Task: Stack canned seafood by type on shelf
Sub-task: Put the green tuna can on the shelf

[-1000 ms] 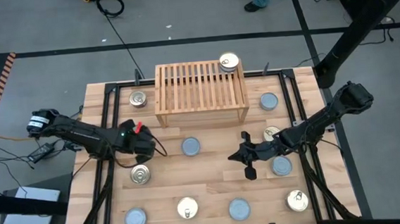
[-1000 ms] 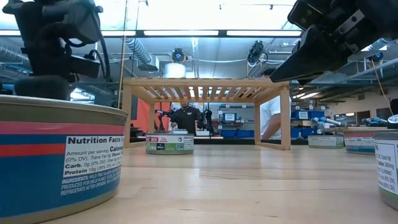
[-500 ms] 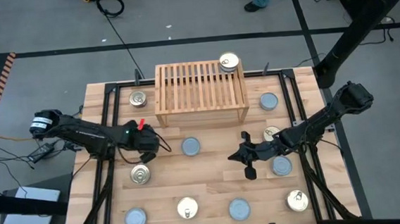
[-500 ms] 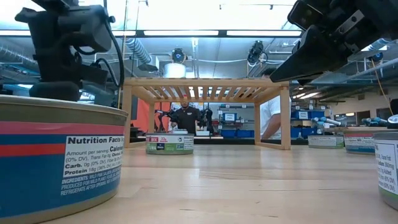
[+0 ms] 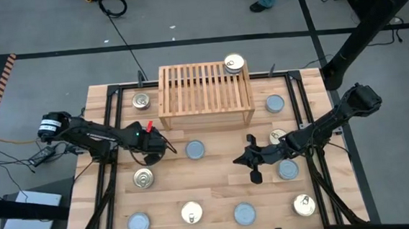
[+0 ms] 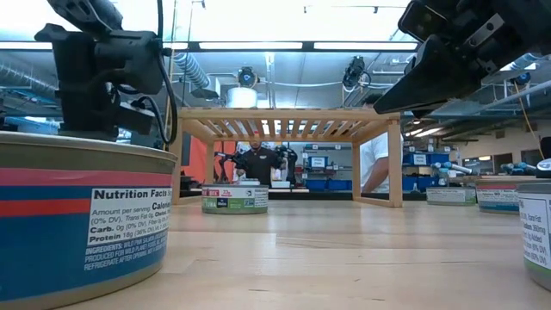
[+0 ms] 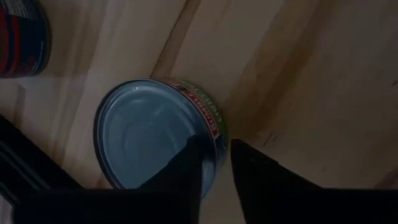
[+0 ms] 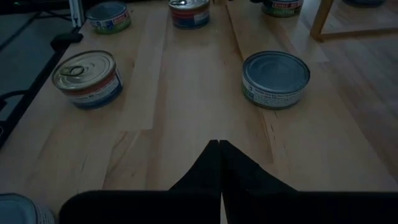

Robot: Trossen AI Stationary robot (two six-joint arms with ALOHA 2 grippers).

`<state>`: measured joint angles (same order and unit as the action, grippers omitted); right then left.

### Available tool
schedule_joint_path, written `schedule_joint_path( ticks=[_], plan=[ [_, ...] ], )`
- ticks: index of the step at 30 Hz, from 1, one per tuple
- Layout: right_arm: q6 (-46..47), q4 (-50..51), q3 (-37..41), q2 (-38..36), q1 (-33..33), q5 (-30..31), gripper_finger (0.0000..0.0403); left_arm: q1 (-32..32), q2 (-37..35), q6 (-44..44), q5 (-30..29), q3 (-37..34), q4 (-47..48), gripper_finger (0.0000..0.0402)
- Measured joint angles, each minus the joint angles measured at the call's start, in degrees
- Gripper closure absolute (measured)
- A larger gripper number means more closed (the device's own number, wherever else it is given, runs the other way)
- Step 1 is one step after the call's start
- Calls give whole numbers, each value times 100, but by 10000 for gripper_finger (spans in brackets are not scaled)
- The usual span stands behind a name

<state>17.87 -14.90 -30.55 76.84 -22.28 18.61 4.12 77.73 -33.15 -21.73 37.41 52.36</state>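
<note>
The shelf [image 5: 205, 95] stood at the far middle of the tabletop [image 5: 217, 193], with one gold-lidded tin [image 5: 234, 63] on its slatted top at the right far corner. The other tins lay scattered on the tabletop around it: a gold-lidded one [image 5: 141, 101] just left of the shelf, a silvery-blue one [image 5: 275, 103] just right of it, and a silvery-blue tin [image 5: 195, 150] in front of the shelf, a little left of its middle.

The left end effector [image 5: 169, 149] hung in front of the shelf's left corner, just over another silvery-blue tin [image 7: 158, 134]. In the left wrist view its fingers [image 7: 186, 171] stood narrowly apart over the tin's rim (whether they touched it, I could not tell).

The right end effector [image 5: 253, 159] hovered in front of the shelf's right corner, fingers pressed together and holding nothing. More tins sat along the near edge, farthest from the shelf, among them a gold-lidded tin [image 5: 191, 213] and a silvery-blue tin [image 5: 245, 213].
</note>
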Motion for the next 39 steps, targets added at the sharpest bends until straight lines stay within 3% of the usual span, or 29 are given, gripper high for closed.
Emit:
schedule_joint_path(
  ticks=[5,14,31,35,39],
  plan=[
    [0,-1,0,2,0,0,398,7,-4,261,259,27,15,392],
    [0,2,0,0,-4,0,398,265,11,577,1175,485,-163,399],
    [0,0,0,1,-72,-2,398,1069,11,597,2893,702,-2189,401],
    [0,0,0,0,-72,-2,398,1196,11,600,2921,704,-2481,401],
    [13,-1,0,2,-71,-2,396,1282,11,549,2398,706,-2419,389]
  ],
)
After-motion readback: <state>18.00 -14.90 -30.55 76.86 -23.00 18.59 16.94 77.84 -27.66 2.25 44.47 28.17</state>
